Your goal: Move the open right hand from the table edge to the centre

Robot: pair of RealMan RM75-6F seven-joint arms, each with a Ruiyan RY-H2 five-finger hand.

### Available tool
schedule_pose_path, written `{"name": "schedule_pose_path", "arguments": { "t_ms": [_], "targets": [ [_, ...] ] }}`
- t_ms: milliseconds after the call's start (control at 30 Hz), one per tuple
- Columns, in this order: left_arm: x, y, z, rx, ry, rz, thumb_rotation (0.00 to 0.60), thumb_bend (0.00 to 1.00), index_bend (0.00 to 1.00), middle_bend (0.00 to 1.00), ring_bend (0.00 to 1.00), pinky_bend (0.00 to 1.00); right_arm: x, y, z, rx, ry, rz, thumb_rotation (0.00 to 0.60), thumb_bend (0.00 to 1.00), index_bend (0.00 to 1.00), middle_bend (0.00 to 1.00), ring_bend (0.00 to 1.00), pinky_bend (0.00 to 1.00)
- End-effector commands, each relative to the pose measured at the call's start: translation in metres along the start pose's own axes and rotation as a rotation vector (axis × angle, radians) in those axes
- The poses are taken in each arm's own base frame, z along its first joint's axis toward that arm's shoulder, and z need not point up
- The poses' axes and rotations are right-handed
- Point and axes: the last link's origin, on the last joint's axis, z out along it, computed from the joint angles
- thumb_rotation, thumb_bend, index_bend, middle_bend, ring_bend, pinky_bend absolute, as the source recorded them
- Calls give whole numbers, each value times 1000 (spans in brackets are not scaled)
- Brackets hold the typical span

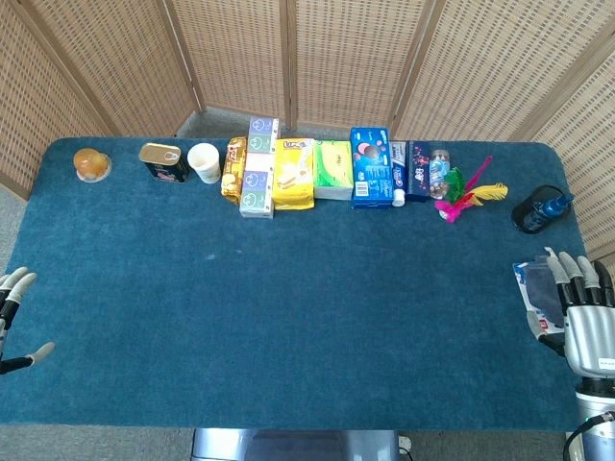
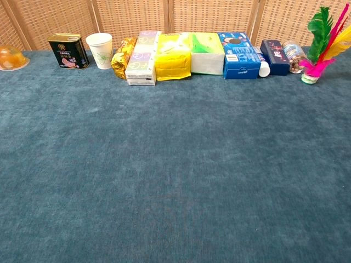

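Observation:
My right hand (image 1: 579, 309) lies at the table's right edge in the head view, fingers straight and spread, holding nothing. It rests over a white and blue packet (image 1: 534, 292) lying flat there. My left hand (image 1: 13, 312) shows only partly at the left edge, fingers apart and empty. The chest view shows neither hand. The blue felt table (image 1: 307, 307) stretches bare between the two hands.
A row of goods lines the far edge: an orange dome (image 1: 92, 163), a tin (image 1: 164, 161), a paper cup (image 1: 204, 162), boxes and packets (image 1: 294, 173), a blue box (image 1: 369, 167), a feather shuttlecock (image 1: 459, 195). A dark object with a blue cap (image 1: 540, 211) sits far right.

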Motion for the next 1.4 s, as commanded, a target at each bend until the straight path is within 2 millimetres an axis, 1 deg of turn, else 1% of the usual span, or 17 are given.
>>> {"name": "schedule_pose_path", "arguments": {
  "t_ms": [33, 300, 333, 400, 433, 467, 500, 567, 600, 733, 867, 900, 933, 1100, 1167, 1267, 1400],
  "targets": [
    [0, 0, 0, 0, 0, 1, 541, 32, 0, 0, 0, 0, 0, 1, 1, -4, -2, 0, 539, 300, 0, 0, 0, 0],
    [-1, 1, 0, 3, -3, 5, 546, 33, 0, 0, 0, 0, -1, -1, 3, 10, -18, 0, 540, 282, 0, 0, 0, 0],
    [-1, 1, 0, 2, -2, 4, 546, 33, 0, 0, 0, 0, -2, -3, 4, 20, -25, 2, 542, 237, 0, 0, 0, 0],
    [-2, 1, 1, 2, -2, 5, 544, 33, 0, 0, 0, 0, -5, -7, 6, 48, -40, 11, 544, 82, 0, 0, 0, 0],
    [-2, 2, 1, 2, -3, 5, 543, 33, 0, 0, 0, 0, -6, -9, 7, 58, -49, 24, 503, 28, 0, 0, 0, 0],
    [-2, 2, 1, 3, -4, 6, 546, 32, 0, 0, 0, 0, -8, -12, 7, 72, -63, 48, 378, 2, 1, 0, 0, 0],
    [-2, 1, 1, 4, -6, 7, 545, 32, 0, 0, 0, 0, -10, -15, 9, 81, -76, 71, 213, 0, 13, 0, 0, 0],
    [-3, 1, 2, 6, -9, 7, 546, 32, 0, 0, 0, 0, -12, -20, 11, 97, -96, 131, 17, 0, 38, 0, 0, 0],
    [-3, 1, 2, 8, -9, 8, 545, 33, 0, 0, 0, 0, -14, -22, 12, 96, -107, 165, 0, 0, 52, 0, 0, 0],
    [-3, 0, 2, 12, -9, 5, 542, 32, 0, 0, 0, 0, -16, -24, 16, 104, -131, 215, 0, 0, 78, 0, 0, 0],
    [-3, 1, 3, 10, -11, 6, 546, 33, 0, 0, 0, 0, -15, -37, 26, 166, -161, 246, 0, 0, 88, 0, 0, 0],
    [-3, 1, 3, 8, -10, 7, 546, 33, 0, 0, 0, 0, -14, -46, 31, 211, -174, 246, 0, 0, 88, 0, 0, 0],
    [-2, 1, 3, 10, -6, 4, 546, 33, 0, 0, 0, 0, -14, -72, 40, 331, -201, 254, 0, 0, 87, 0, 0, 0],
    [-1, -1, 2, 14, -3, -4, 542, 33, 0, 0, 0, 0, -20, -125, 57, 560, -251, 282, 0, 0, 86, 0, 0, 0],
    [0, -2, 3, 15, -2, -5, 544, 33, 0, 0, 0, 0, -23, -138, 59, 611, -263, 292, 0, 0, 86, 0, 0, 0],
    [1, -4, 4, 22, 2, -7, 546, 33, 0, 0, 0, 0, -31, -166, 61, 736, -268, 305, 0, 0, 87, 0, 0, 0],
    [1, -7, 5, 37, 2, -13, 545, 33, 0, 0, 0, 0, -46, -205, 53, 860, -316, 301, 0, 0, 86, 0, 0, 0]
  ]
}}
